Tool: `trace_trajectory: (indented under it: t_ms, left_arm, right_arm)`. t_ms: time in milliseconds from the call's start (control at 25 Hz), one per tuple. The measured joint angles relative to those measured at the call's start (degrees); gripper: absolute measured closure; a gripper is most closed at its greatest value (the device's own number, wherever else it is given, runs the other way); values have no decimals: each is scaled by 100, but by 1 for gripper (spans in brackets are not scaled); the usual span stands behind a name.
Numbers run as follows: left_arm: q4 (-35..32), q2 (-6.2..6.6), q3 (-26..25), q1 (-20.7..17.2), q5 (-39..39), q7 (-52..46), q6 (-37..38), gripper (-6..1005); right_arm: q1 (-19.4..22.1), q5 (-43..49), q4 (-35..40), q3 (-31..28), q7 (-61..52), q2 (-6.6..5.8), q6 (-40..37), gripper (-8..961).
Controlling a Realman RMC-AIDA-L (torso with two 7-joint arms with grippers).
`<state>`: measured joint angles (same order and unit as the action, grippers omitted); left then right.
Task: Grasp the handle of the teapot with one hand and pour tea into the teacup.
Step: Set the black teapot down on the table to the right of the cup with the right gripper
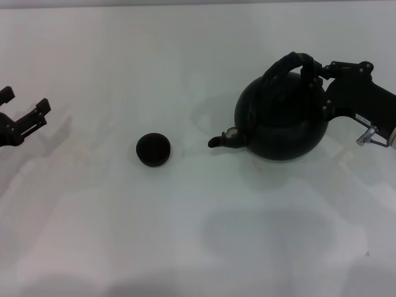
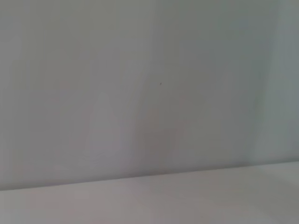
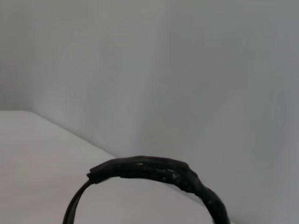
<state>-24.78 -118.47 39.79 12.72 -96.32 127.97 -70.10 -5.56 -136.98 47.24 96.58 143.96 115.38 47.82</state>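
Spreading across the whole head view, a plain white table carries everything, its bare near part crossed only by soft grey shadows. One cup, small, round and dark, sits left of centre on it. One teapot, large, round and matte black, stands well apart from the cup on the right, its short dark-tipped spout pointing toward the cup. One handle arches over the pot's top. Two grippers show. The right gripper reaches in from the right edge at the far end of that arch, its dark fingers closed around the handle where it comes down to the pot's right shoulder; the right wrist view shows the ribbed hoop close up against the pale wall. The left gripper hangs at the far left edge, well away from cup and pot, its two fingers spread and holding nothing. Behind the table a bare, pale grey wall fills the left wrist view.
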Motion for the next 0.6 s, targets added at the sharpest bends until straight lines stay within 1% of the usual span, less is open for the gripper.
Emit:
trace_trajectory:
  t_ms: [200,600]
  left_arm:
    - [0,0,3,-1,0,0,20,135]
    - [0,0,3,12,0,0,85,135]
  right_arm:
    - [-27,-39,-132,-25,250,10,203,843]
    - [-123,-48,-285,-77,332,14,234,844]
